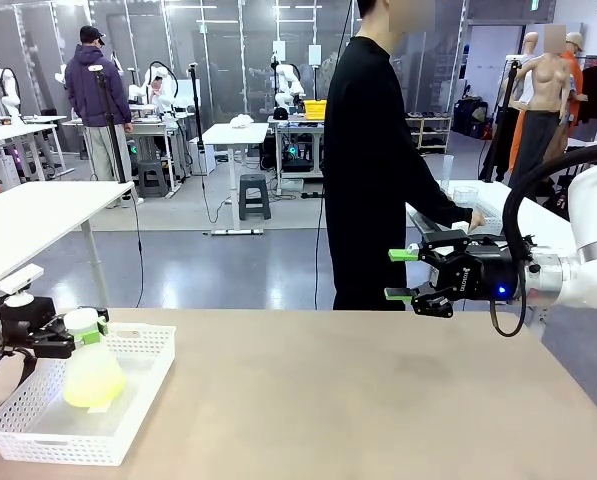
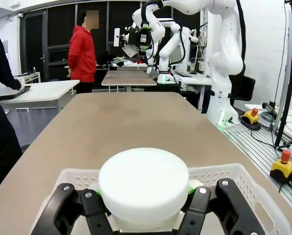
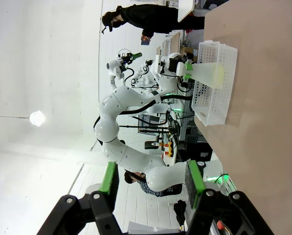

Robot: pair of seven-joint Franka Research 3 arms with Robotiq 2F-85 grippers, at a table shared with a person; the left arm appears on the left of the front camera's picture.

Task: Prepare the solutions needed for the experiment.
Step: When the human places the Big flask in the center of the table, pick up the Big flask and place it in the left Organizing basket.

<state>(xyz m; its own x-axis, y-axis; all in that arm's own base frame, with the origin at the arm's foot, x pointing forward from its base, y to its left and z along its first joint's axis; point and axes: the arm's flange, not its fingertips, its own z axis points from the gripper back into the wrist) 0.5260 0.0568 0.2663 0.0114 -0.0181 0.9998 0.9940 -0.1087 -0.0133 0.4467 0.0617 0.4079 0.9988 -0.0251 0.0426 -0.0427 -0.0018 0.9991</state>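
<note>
At the tabletop's near-left corner, a flask [image 1: 91,372] holding the solutions [image 1: 94,388] is gripped at its white-stoppered neck by the closed left gripper [image 1: 76,337], inside a white basket [image 1: 128,425]. The flask is held upright, neck uppermost. The right gripper [image 1: 402,274] is held open and empty above the far-right edge.

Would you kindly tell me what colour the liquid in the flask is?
Pale yellow-green liquid, best seen in the front view.

Brown worktop [image 1: 378,400] carries one white perforated basket [image 1: 128,425] at the robot's left near corner, standing flat. Remaining surface bare, light smudges mid-worktop.
</note>
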